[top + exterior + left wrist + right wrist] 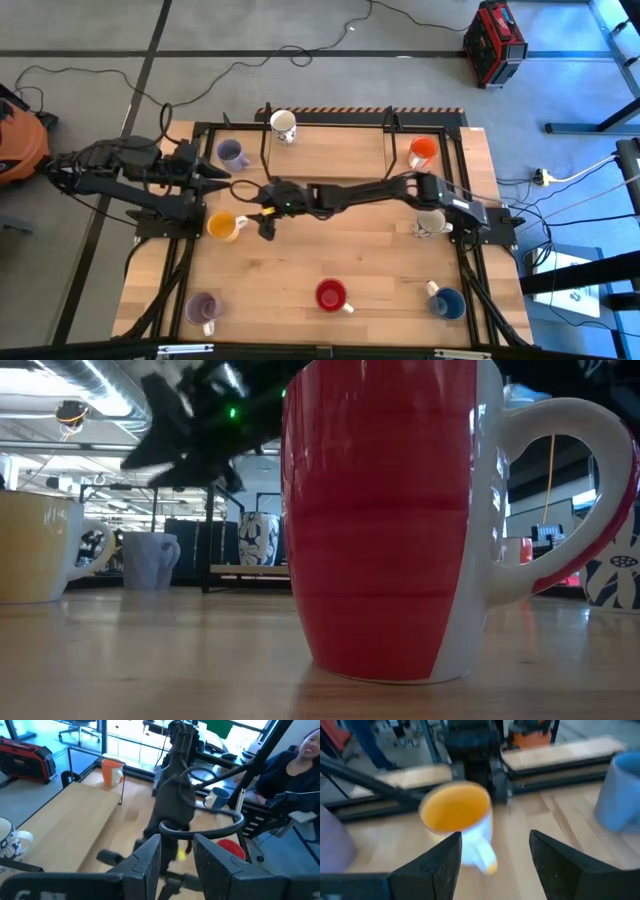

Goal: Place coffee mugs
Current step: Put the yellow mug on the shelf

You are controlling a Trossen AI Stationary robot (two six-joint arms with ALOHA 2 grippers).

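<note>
Right tool beside yellow-orange mug

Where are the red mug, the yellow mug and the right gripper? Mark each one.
red mug (pixel 331 295), high view, on its red inside.
yellow mug (pixel 221 225), high view, on its yellow inside.
right gripper (pixel 262 222), high view, midway between its open fingertips, beside the yellow mug's handle.

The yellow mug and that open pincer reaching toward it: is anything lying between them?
No. The right wrist view shows only bare wood between the right pincer and the yellow mug, whose handle points toward the open fingers.
</note>
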